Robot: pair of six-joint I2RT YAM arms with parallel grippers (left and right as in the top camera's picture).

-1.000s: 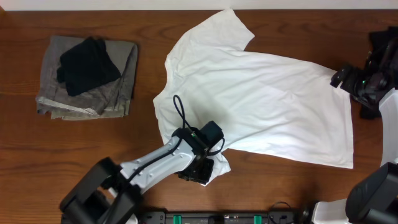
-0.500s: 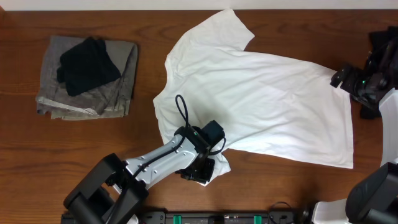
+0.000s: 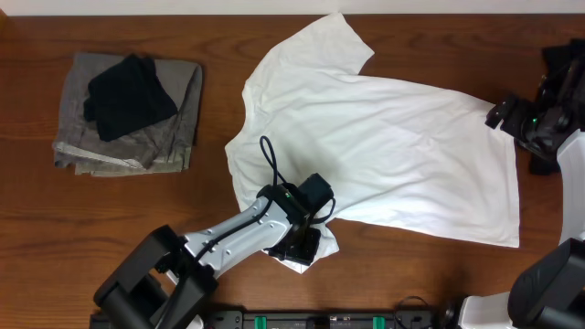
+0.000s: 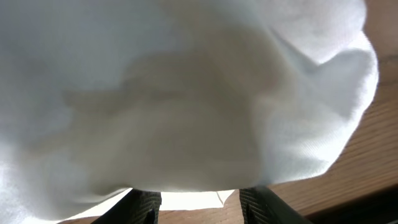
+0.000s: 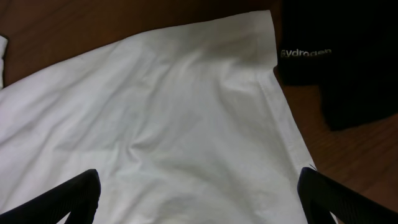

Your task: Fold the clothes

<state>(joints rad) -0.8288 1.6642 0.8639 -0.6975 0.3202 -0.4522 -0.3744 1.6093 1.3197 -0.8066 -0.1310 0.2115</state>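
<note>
Your left hand [image 3: 297,249] sits at the near sleeve [image 3: 326,242] of the T-shirt [image 3: 384,146], cloth between half-parted fingers [image 4: 144,208], grip unclear. It stretches along the desk [image 3: 137,219] towards your wide-open, empty right hand [image 3: 503,114].

Black garment [image 3: 128,93] atop folded grey garment [image 3: 174,137], wooden table [image 3: 119,210]

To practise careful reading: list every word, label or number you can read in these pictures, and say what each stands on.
"Hydrogen": small grey letters on the black cloth beside the shirt's corner, right wrist view.
Shirt: no print or text shows on the face in view.
Nothing else is readable in any view.
</note>
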